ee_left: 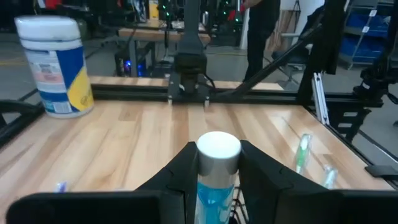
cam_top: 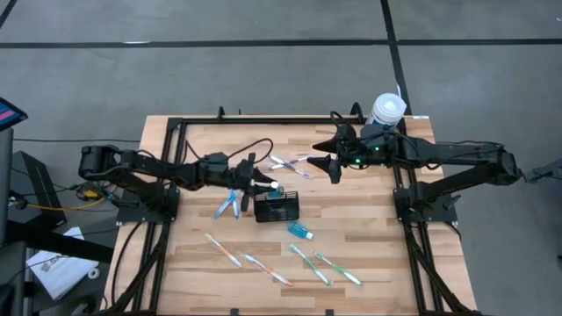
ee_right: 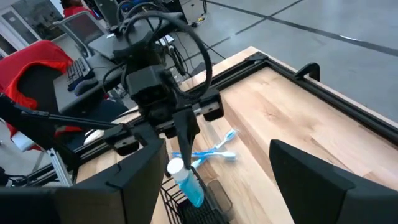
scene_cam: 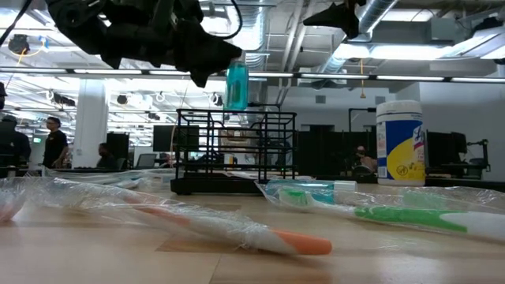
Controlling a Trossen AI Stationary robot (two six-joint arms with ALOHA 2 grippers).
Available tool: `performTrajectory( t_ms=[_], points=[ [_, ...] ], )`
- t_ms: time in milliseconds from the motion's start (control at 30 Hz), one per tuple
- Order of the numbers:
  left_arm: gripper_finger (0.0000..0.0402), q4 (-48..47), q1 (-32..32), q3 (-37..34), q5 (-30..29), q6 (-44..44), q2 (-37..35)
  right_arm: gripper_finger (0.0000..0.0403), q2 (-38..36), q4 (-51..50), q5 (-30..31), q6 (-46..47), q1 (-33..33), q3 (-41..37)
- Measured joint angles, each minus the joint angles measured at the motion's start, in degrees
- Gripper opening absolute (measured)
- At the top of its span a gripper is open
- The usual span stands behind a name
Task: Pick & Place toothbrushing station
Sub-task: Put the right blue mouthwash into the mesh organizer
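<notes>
L gripper (cam_top: 266, 185) clamped on a small teal tube w/ white cap (ee_left: 217, 163), one finger each side of the cap, tube hanging upright betw the jaws. Low view: tube (scene_cam: 237, 85) sits above the top edge of the toothbrushing station (scene_cam: 234, 152), not touching it. High view: station (cam_top: 277, 207) is just below/ahead of the L fingertips, black wire basket standing on the wood table (cam_top: 369, 241); which compartment the tube is over, can't tell.

R gripper (cam_top: 324, 161) jaws wide, nothing betw them, hovering well apart from the station, on the far side of it. R wrist view looks past its spread fingers at the L gripper (ee_right: 176, 146) and tube (ee_right: 185, 180) over the basket (ee_right: 202, 208).

Other stuff: blue toothbrush pair (cam_top: 227, 204) beside the L jaws, second teal tube (cam_top: 300, 232) lying near the station, wrapped toothbrushes (cam_top: 327, 265) further out on table, white/yellow wipes tub (cam_top: 386, 109) behind the R arm.
</notes>
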Motion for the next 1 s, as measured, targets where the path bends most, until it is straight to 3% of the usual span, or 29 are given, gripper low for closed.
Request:
performTrajectory(
  t_ms=[400, 1000],
  points=[
    [0.0081, 9.50, -5.67, 0.01, -4.26, -4.03, 7.40, 0.0275, 0.00, 0.02, -0.01, -0.46, 0.02, 0.00],
    [0.0081, 17.66, -5.52, -0.01, -6.68, -0.55, 18.28, 0.0275, 0.00, 0.02, -0.24, -2.55, 0.15, 0.00]
  ],
)
